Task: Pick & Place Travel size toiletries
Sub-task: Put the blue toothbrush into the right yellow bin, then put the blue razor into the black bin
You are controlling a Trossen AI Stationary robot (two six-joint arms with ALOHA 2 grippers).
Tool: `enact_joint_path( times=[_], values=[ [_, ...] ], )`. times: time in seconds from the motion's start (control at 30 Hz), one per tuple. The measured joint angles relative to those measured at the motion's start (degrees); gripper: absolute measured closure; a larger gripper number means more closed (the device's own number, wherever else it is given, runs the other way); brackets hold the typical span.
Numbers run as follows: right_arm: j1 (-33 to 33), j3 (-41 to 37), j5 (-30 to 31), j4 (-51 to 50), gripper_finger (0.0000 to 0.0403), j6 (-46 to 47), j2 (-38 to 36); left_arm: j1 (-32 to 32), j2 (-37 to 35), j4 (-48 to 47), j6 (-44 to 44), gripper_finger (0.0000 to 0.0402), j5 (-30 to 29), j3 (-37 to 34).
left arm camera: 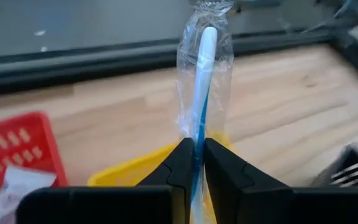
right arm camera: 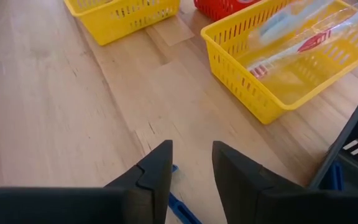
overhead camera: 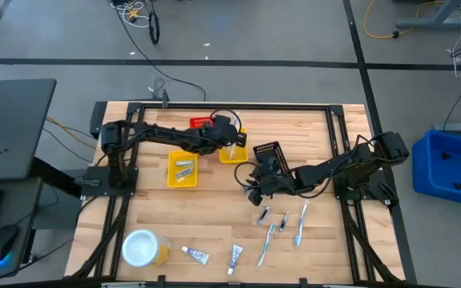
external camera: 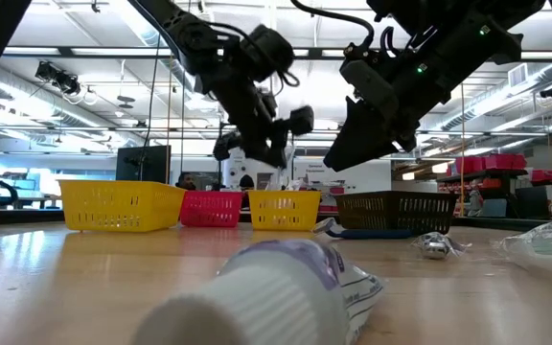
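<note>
My left gripper is shut on a white and blue toothbrush in a clear wrapper. It hovers over the small yellow basket near the table's far edge. My right gripper is open and empty, mid-table beside the black basket. It points down over bare wood, with a thin blue item just under its fingers. More wrapped toothbrushes and two small white tubes lie flat near the table's near edge. My left gripper pinches the wrapped toothbrush between its two fingers, through the clear wrapper, partway along its length. The toothbrush runs on straight ahead of the fingers, with its rounded white end farthest out. It is lifted clear above the yellow basket's rim.
A larger yellow basket holds tubes, and a red basket sits at the far edge. The small yellow basket holds wrapped toothbrushes. A white-topped yellow round container stands at the near left. Open wood lies between the baskets and the near-edge items.
</note>
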Motion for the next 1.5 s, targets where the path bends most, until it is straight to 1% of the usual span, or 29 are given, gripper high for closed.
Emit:
enact_joint_path(
  times=[0.07, 0.17, 0.27, 0.37, 0.5, 0.6, 0.7, 0.97, 1.13, 1.2, 1.3, 1.4, 1.5],
  values=[
    [0.02, 0.00, 0.00, 0.06, 0.0275, 0.00, 0.00, 0.28, 1.25, -0.97, -1.98, 0.0360, 0.60, -0.02],
    [0.01, 0.00, -0.02, -0.04, 0.0267, 0.00, 0.00, 0.93, 1.77, -4.44, -4.36, 0.0360, 3.80, -0.09],
    [0.02, 0.00, -0.05, -0.20, 0.0258, -0.05, 0.00, 1.31, 1.75, -6.70, -5.30, 0.0360, 2.94, -0.07],
    [0.02, 0.00, -0.12, -0.22, 0.0246, -1.65, 0.00, 1.61, 1.37, -7.30, -5.20, 0.0360, 1.40, -0.07],
    [-0.03, 0.00, -0.13, 0.00, 0.0229, -2.58, 0.00, 2.05, 1.27, -7.47, -3.68, 0.0360, 5.44, -0.07],
    [-0.22, 0.00, -0.15, -0.05, 0.0218, -2.58, 0.00, 2.05, 1.27, -7.28, -1.69, 0.0356, 5.87, -0.07],
    [-0.26, 0.00, -0.15, -0.05, 0.0208, -2.59, 0.00, 2.05, 1.27, -7.29, -1.35, 0.0339, 5.93, -0.07],
    [-0.26, 0.00, -0.17, -0.03, 0.0193, -3.88, 0.00, 2.05, 1.27, -7.26, -1.12, 0.0272, 5.53, -0.07],
    [-0.26, 0.00, -0.40, -0.07, 0.0189, -4.74, 0.00, 2.03, 0.19, -7.31, 2.65, 0.0251, 5.49, -0.07],
    [-0.32, 0.00, -1.95, -0.05, 0.0191, -5.28, 0.00, 1.96, -1.20, -7.69, 4.30, 0.0249, 5.57, -0.07],
    [-0.37, 0.00, -6.42, -0.18, 0.0197, -8.00, 0.00, 1.65, -4.05, -7.73, 6.68, 0.0249, 5.63, -0.07],
    [-0.37, 0.00, -10.56, -0.52, 0.0204, -12.65, 0.00, 0.85, -7.80, -7.80, 11.28, 0.0248, 5.59, -0.07],
    [-0.37, 0.00, -13.02, -0.50, 0.0210, -17.71, 0.00, -0.60, -11.86, -8.41, 16.81, 0.0248, 5.62, -0.07]
  ],
)
